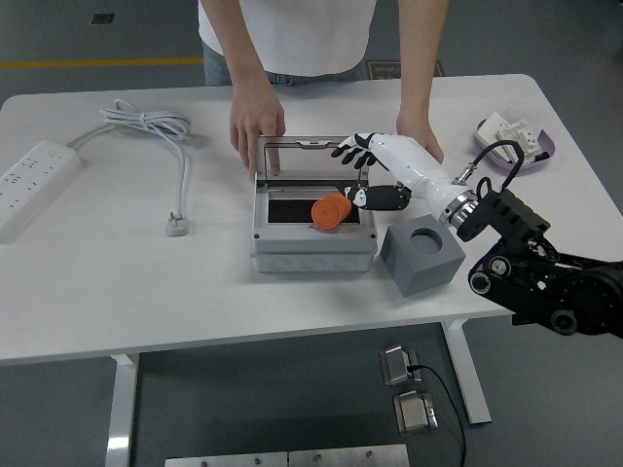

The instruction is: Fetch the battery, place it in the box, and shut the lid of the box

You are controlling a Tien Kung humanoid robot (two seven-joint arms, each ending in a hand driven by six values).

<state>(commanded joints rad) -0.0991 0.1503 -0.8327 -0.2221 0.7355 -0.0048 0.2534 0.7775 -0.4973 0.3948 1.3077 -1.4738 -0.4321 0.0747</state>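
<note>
Power strip (34, 180) and its coiled cable (156, 131) occupy the left of the desk (146, 292) and play no part in the step. Moving right, we find the grey box (311, 248) at centre, open, with its clear lid (310, 156) standing upright along the far edge. A person's hand (258, 122) rests at the lid's left end, one finger pointing down behind it; the person's other hand (417, 134) sits just behind our wrist.

The orange battery (332, 211) lies inside the box, toward its right half, against the dark interior. We judge the placing step complete and lid closing as the next operation.

Our right hand (375, 170) hovers over the box's right far corner, holding nothing. Its fingers (350, 151) are loosely spread and reach the lid's right end; the thumb points left toward the battery, just beside it. The lid therefore lies left of and directly in front of the fingertips, its long axis running left to right across them. Closing requires swinging it toward us over the battery.

A grey block (421, 258) with a round recess stands right of the box, and a dish (514, 146) of small items beyond it. Our left arm is out of view; the right hand is the only one positioned to act.
</note>
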